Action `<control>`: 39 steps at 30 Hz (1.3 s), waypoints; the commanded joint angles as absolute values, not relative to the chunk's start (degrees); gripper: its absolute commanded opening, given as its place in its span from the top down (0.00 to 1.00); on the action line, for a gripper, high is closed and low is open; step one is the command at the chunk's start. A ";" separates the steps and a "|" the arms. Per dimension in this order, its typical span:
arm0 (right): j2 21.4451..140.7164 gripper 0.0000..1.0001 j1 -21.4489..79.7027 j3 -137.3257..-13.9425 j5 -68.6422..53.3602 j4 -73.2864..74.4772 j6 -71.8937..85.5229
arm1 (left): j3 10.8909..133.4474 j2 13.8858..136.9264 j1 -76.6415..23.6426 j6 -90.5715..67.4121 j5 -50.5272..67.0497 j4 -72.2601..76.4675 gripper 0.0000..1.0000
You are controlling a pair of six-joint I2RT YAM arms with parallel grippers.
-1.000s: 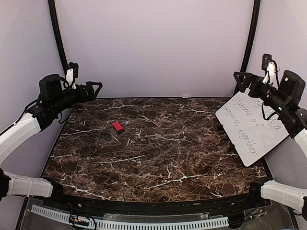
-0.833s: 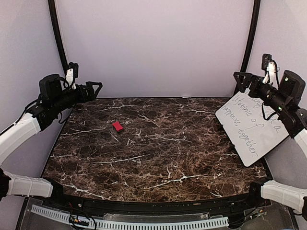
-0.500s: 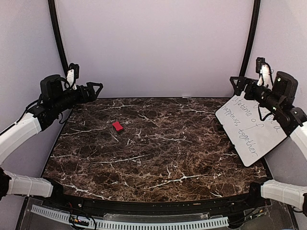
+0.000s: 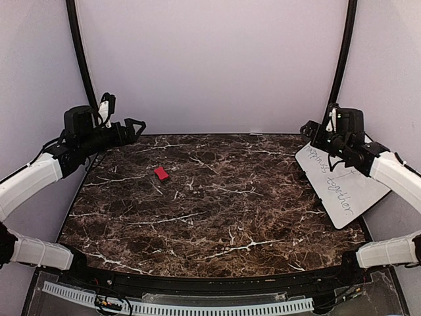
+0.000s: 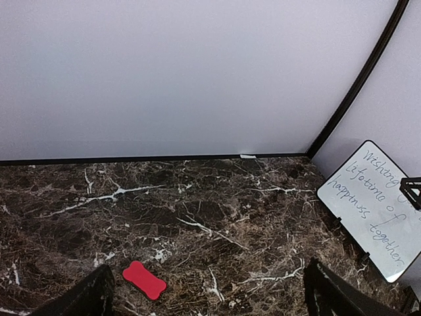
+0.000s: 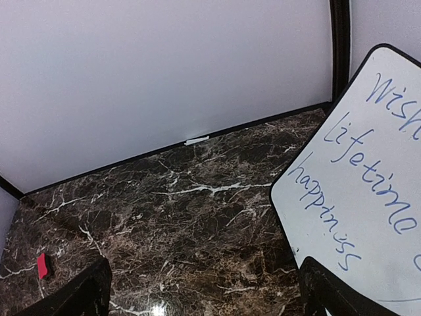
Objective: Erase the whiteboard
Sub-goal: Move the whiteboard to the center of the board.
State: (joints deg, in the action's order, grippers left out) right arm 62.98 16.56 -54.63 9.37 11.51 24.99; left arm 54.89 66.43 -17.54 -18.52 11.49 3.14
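left pincer (image 4: 137,126): open, empty, small red eraser block (image 4: 161,173) below-ahead, nearest | right pincer (image 4: 309,133): open, empty, glossy white handwritten whiteboard (image 4: 342,184) just right

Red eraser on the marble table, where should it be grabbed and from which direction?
Grip the flat, bone-shaped red eraser across its pinched middle, coming straight down from above. It lies flat on the dark marble table, so only its long edges offer hold, and the waist is narrowest. The left gripper looks nearer.
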 commanded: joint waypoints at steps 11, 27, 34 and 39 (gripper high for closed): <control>79.56 0.05 24.61 -57.37 33.65 11.86 47.88 | 52.23 66.73 -17.75 -19.68 12.08 4.81 0.01; 99.69 0.07 25.22 -67.72 40.84 23.17 67.85 | 51.46 68.20 -17.75 -21.01 12.90 5.18 0.01; 107.09 0.12 25.22 -74.03 44.19 31.03 74.86 | 51.42 68.20 -17.75 -21.25 13.31 5.26 0.01; 108.47 0.17 25.22 -73.09 44.18 29.85 77.15 | 51.33 68.20 -17.75 -21.27 13.51 5.35 0.01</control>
State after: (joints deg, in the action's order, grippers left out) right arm 107.72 24.82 -72.86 41.91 28.29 73.06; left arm 52.29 68.47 -17.54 -21.02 12.73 3.81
